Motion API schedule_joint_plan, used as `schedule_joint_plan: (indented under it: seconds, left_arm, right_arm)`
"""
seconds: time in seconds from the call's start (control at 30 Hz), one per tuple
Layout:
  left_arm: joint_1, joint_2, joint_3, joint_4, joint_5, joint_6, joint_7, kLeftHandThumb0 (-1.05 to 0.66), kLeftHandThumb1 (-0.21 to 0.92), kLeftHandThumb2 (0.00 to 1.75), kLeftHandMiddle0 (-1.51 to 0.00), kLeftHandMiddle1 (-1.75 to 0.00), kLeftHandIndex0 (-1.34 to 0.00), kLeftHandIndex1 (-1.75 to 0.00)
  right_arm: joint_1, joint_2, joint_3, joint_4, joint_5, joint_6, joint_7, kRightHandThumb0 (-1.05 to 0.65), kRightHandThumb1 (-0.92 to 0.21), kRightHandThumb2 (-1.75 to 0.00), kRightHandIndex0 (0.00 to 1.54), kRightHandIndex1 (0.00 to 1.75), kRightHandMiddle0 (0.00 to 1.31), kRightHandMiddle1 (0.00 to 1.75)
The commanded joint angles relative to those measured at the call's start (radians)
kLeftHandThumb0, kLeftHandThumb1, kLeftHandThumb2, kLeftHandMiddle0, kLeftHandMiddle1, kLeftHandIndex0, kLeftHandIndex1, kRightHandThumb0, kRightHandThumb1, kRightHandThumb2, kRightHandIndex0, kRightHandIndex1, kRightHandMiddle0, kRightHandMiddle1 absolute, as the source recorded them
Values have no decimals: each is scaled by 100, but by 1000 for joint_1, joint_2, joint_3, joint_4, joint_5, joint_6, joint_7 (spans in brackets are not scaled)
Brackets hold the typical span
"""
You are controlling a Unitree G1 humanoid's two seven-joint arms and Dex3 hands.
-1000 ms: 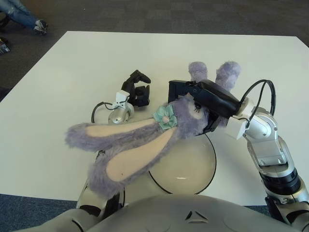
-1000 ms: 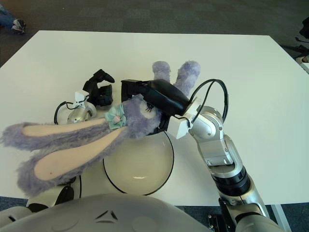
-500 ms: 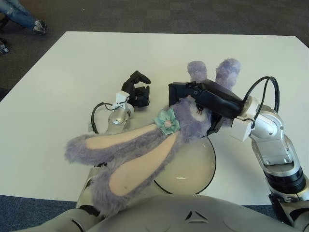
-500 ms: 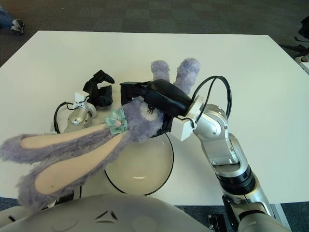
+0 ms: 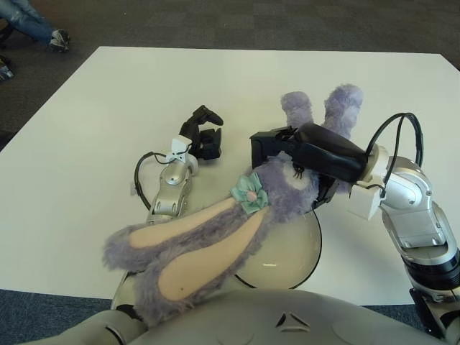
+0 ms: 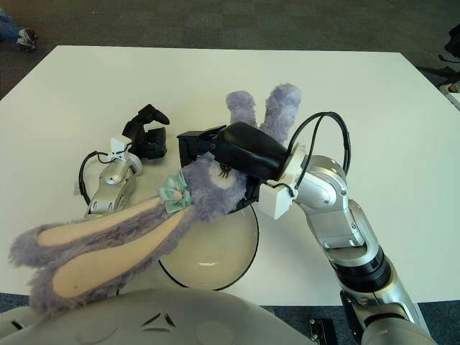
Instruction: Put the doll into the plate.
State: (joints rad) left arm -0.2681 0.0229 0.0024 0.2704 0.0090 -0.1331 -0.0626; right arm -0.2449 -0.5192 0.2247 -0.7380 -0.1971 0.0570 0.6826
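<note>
The doll (image 5: 284,188) is a purple plush rabbit with long pink-lined ears (image 5: 194,251) and a teal flower at their base. My right hand (image 5: 284,144) is shut on its head and body and holds it just above the far rim of the plate. Its two feet stick up behind the hand, and its ears trail down to the near left. The plate (image 5: 291,248) is cream with a dark rim, near the table's front edge, partly hidden by the doll. My left hand (image 5: 203,136) shows to the left of the doll, holding nothing, fingers relaxed.
The white table (image 5: 108,108) stretches far and left of the plate. A black cable (image 5: 140,180) loops beside my left forearm. Dark carpet surrounds the table, and someone's legs (image 5: 36,25) show at the far left corner.
My right hand has carried the doll slightly right and toward me. The ears have swung lower, uncovering more of my left forearm. The left hand has stayed put.
</note>
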Motion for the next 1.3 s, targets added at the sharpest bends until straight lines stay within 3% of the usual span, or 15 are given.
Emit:
schedule_joint_plan:
  seconds: [0.0,0.17,0.53,0.6,0.67,0.77,0.83,1.0,1.1,1.23,1.27]
  left_arm:
    - [-9,3,2,-9,-12,10,-9,-44,45,115,-112,-175,-51,-175]
    - [-12,0,6,-4,-17,7,-9,-43,46,113,-111,-175,-50,-175]
    - [-13,-5,10,10,-34,-12,-13,-43,47,112,-110,-175,-49,-175]
    - [-12,-4,10,8,-35,-11,-14,-43,47,112,-111,-175,-49,-175]
    - [-10,-2,7,4,-34,-9,-14,-43,47,112,-112,-175,-49,-175]
    - [-8,-2,4,-1,-30,-4,-14,-43,47,112,-112,-175,-49,-175]
    - [-8,-2,4,-2,-30,-2,-13,-43,47,113,-112,-175,-49,-175]
    - [-7,-1,2,-7,-28,1,-12,-43,47,113,-112,-175,-49,-175]
    - [-6,-2,0,-12,-28,6,-12,-43,47,112,-112,-175,-49,-175]
    - [-5,-3,-2,-16,-29,10,-12,-43,47,112,-112,-175,-49,-175]
    - [-5,-3,-2,-16,-29,10,-12,-43,47,112,-112,-175,-49,-175]
  right_arm:
    - [-41,0,-25,-32,53,19,12,0,-30,-132,63,175,44,165]
    - [-31,7,-32,-24,110,33,12,0,-36,-127,57,174,35,173]
    - [-43,-18,-54,-25,187,75,34,0,-47,-114,49,175,30,171]
    - [-26,-24,-67,-25,217,70,41,0,-53,-107,43,175,27,172]
    - [-4,-27,-79,-27,242,62,44,0,-66,-91,32,175,21,172]
    - [-2,-34,-85,-38,275,105,50,0,-82,-69,18,174,15,174]
    - [-3,-42,-86,-45,289,130,54,-1,-87,-64,14,174,14,174]
    - [-7,-64,-83,-67,305,191,58,-1,-91,-54,13,162,20,175]
    - [-14,-81,-81,-74,300,199,61,-26,-92,-53,3,146,19,175]
    - [-24,-121,-96,-73,315,202,93,-33,-92,-54,1,118,18,175]
    - [-26,-130,-104,-72,324,204,103,-44,-92,-70,0,107,12,158]
